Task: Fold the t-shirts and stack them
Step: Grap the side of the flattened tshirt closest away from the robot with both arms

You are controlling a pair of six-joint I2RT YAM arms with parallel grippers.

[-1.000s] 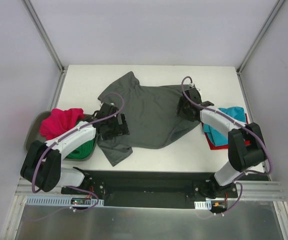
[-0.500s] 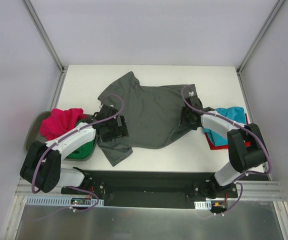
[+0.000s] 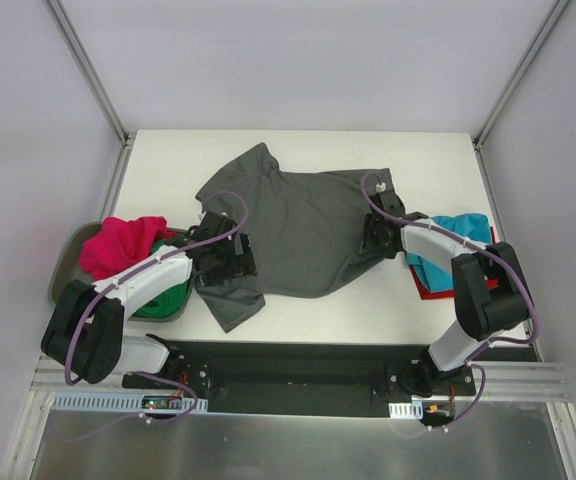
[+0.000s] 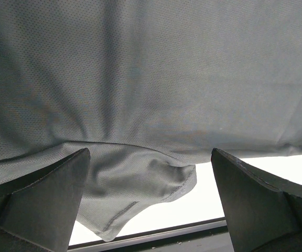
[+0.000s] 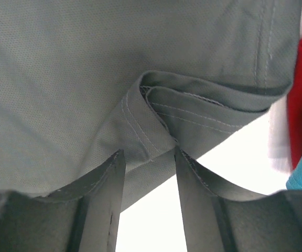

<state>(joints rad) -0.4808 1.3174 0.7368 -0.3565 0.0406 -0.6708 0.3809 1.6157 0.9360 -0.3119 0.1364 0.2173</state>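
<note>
Grey fabric filled both wrist views. The dark grey t-shirt [image 3: 308,225] lay spread across the middle of the white table [image 3: 428,160], mostly flat, with one sleeve pointing far-left and a rumpled flap reaching toward the near edge.

The left gripper [image 3: 230,255] sat low over the shirt's left side, next to that flap. In the left wrist view its fingers [image 4: 41,202] stood wide apart with nothing between them. Only shirt cloth and a loose hemmed edge lay below, with a strip of table past it.

The right gripper [image 3: 376,232] was on the shirt's right edge. In the right wrist view its fingers [image 5: 101,199] were drawn narrow, with a doubled, stitched hem fold of the grey shirt lying at the tips, not yet caught. Bare table showed in the gap behind the fold.

The teal t-shirt [image 3: 458,240] lay on top of the red t-shirt [image 3: 433,291] at the right side of the table, just beside the right gripper. Both colours also showed at the right border of the right wrist view.

The magenta pink t-shirt [image 3: 118,245] was bunched on the grey-green tray [image 3: 65,275] off the table's left edge. The green t-shirt [image 3: 163,300] sat under it at the tray's near side, partly hidden by the left arm. I could not tell from the top view whether the pink and green shirts were folded.
</note>
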